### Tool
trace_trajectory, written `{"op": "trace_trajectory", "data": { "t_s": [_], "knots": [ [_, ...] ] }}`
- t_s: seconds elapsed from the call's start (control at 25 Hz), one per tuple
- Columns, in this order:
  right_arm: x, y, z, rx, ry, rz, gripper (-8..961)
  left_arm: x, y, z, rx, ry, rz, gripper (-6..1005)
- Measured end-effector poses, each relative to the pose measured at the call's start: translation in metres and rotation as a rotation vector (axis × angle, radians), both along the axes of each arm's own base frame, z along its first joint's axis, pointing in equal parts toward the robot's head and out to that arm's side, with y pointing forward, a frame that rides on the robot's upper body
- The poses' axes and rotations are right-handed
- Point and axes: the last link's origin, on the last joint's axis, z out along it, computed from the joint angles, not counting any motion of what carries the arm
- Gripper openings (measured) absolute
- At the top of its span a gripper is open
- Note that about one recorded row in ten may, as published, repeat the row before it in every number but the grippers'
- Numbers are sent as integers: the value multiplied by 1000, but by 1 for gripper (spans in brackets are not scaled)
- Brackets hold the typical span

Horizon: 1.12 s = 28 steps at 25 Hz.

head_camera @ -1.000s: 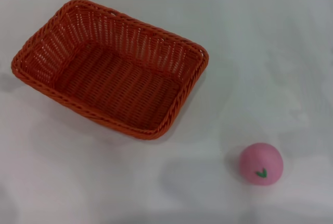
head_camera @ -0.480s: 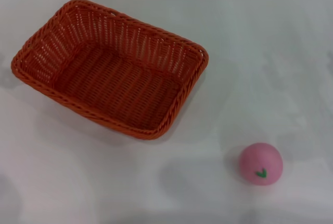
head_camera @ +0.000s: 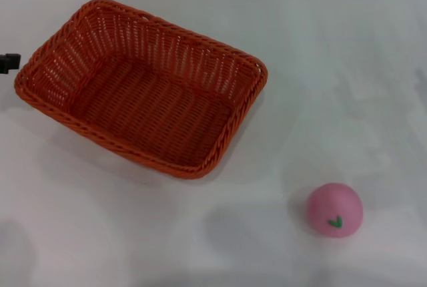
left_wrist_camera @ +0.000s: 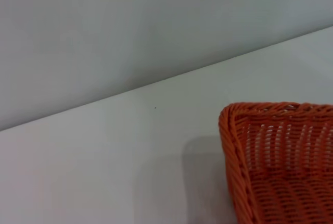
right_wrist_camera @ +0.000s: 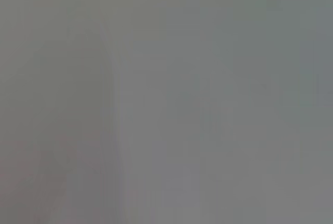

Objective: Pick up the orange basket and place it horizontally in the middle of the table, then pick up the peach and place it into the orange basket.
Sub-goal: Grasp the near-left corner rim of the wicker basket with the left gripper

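My left pincer (head_camera: 8, 63) shows only as a dark tip at the edge of the head view, just beside the basket (head_camera: 141, 88); I cannot tell whether it is spread or pressed together. The basket sits tilted on the white bench (head_camera: 333, 67), its near corner close to that pincer, and one corner of the basket (left_wrist_camera: 276, 156) shows at the lower right of my left wrist view. The peach (head_camera: 334, 209) lies well apart from the pincer, beyond the basket. My right pincer is out of sight.
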Motion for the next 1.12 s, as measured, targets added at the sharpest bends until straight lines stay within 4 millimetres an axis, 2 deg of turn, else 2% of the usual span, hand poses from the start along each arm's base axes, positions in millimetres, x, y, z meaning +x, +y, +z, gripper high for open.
{"op": "trace_trajectory", "data": {
  "t_s": [0.24, 0.6, 1.12],
  "knots": [
    [0, -2, 0, 2, 6, 3, 676, 2, 1, -14, -14, -33, 3, 882],
    [2, -7, -2, -10, 5, -9, 676, -6, 4, -28, -10, -39, 32, 879],
    [3, -7, -1, -9, 2, -10, 676, 1, 9, -59, -57, -9, 36, 822]
  ]
}}
